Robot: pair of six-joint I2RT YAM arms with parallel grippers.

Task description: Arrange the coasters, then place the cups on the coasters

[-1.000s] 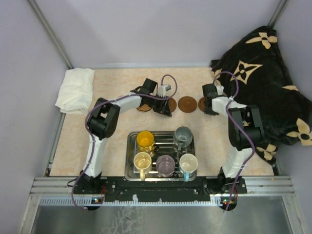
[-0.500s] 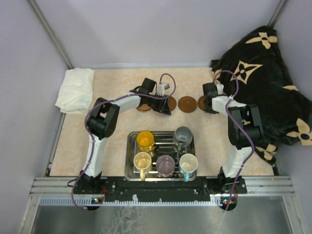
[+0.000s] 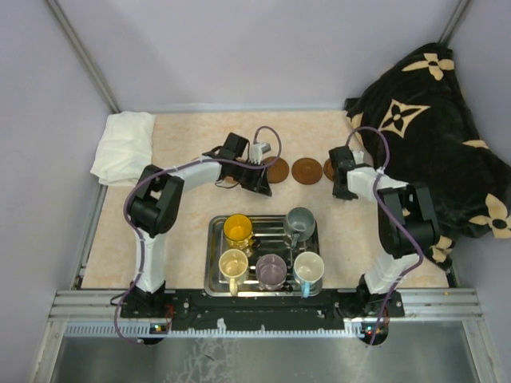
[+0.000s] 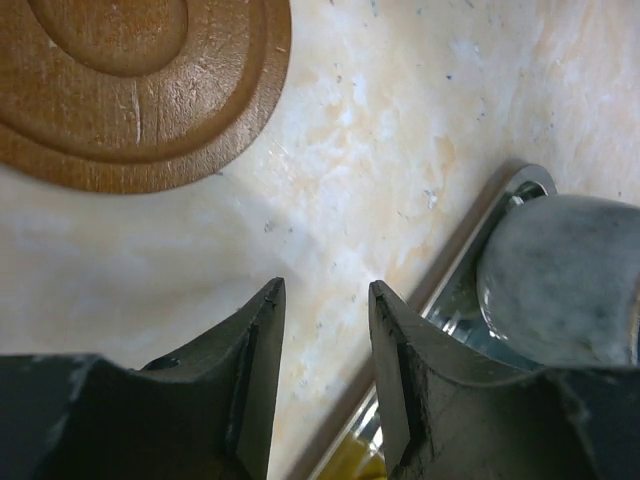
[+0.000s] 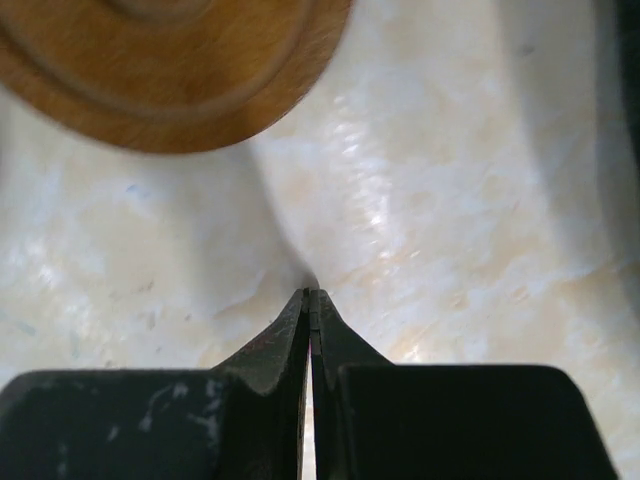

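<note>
Compared with the earlier frame, the left arm (image 3: 200, 169) has its elbow farther to the left and its wrist drawn slightly back toward the left. The right arm (image 3: 371, 179) has shifted only a little toward the near edge. The cups (image 3: 238, 230) and the visible coasters (image 3: 306, 170) lie as before.

Left claw (image 4: 325, 340): released, its fingers apart with bare surface (image 3: 184, 136) between them and nothing held. One coaster lies just ahead of it to one side, with the tray (image 3: 212, 247) rim and the grey-green cup (image 4: 565, 280) to the other.

Right claw (image 5: 310, 310): clenched, its fingers pressed together on nothing, tips low over the surface and just short of another coaster (image 5: 170, 70).

Four coasters show in a row on the far side of the tray, and the right-hand one is partly hidden by the right arm. Whether others lie under the arms cannot be told. All five cups stand upright in the tray, close together.

Handling, as judged: the coasters look thin, stiff and light and lie flat, so a pinch from above finds little edge. Pushing at the rim with shut fingers, or nipping across the rim, seems the better way. The cups look rigid, glossy and breakable, and are best taken across the wall at the lip or by the handle, lifted straight up clear of their neighbours.
</note>
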